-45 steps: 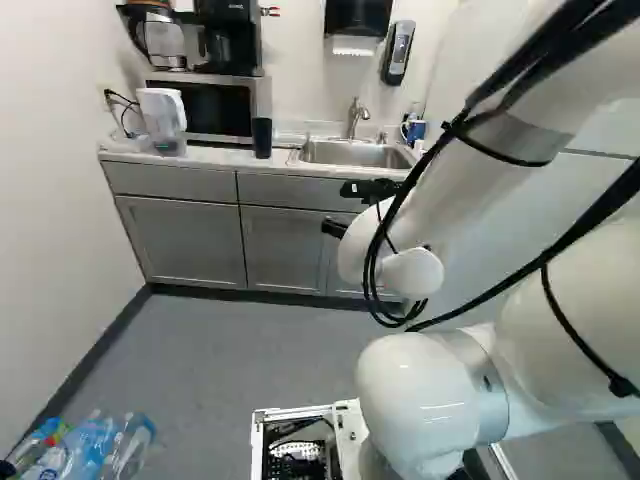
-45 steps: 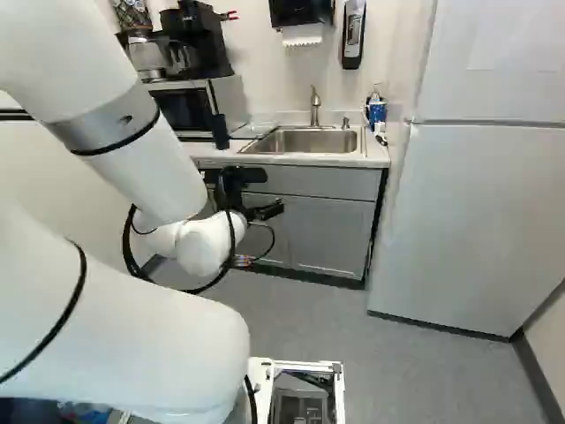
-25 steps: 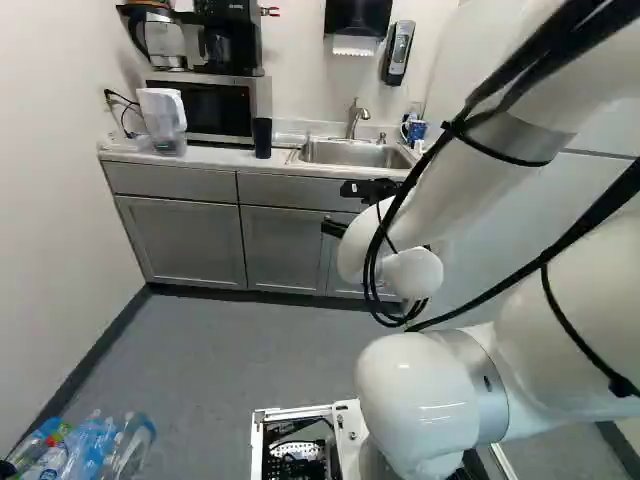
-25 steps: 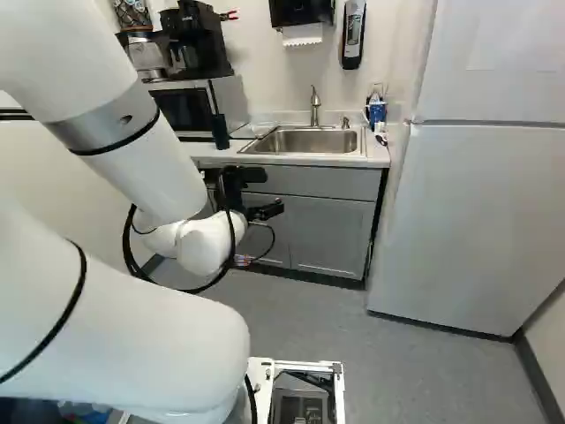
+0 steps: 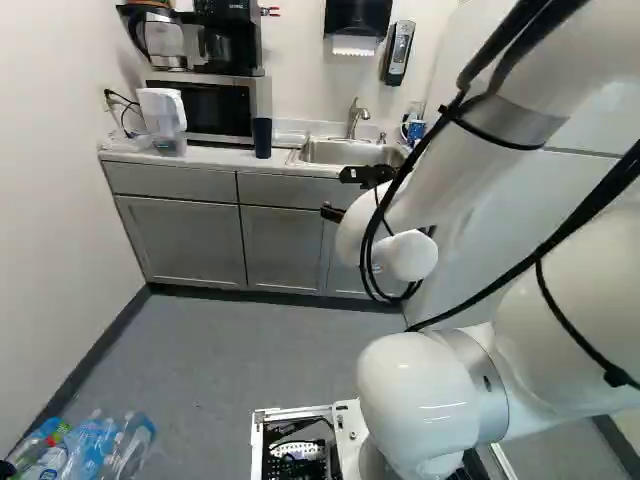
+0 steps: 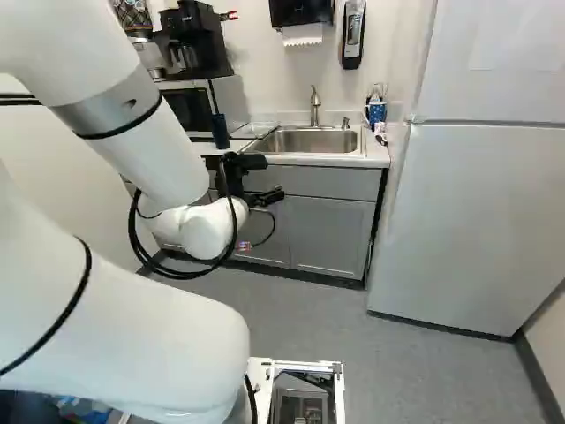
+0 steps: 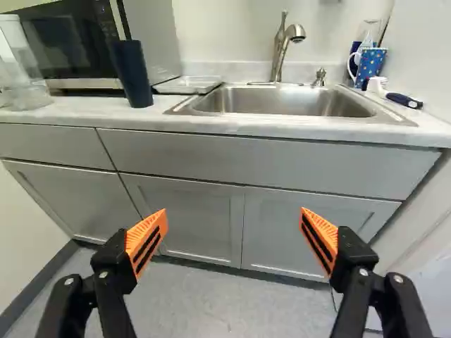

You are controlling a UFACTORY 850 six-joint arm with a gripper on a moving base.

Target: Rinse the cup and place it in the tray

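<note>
Cup [image 7: 132, 74] – prob. the tall dark one; a blue mug [image 7: 371, 65] stood across the sink [image 7: 282, 102] – was upright on the counter [image 7: 74, 111], beside the tray [image 7: 189, 85]. Judged light, stiff, smooth; slippery once wet. Best hold: mid-wall, from opp. sides, mod. squeeze. Fingers [image 7: 146, 241] wide apart w/ nothing btwn. Arm [image 5: 480, 165] was bent, reaching fwd, fingers aimed at the cabinets [image 7: 187, 215], well short of cup. Approach prob. needed a turn toward cup, then level entry.
</note>
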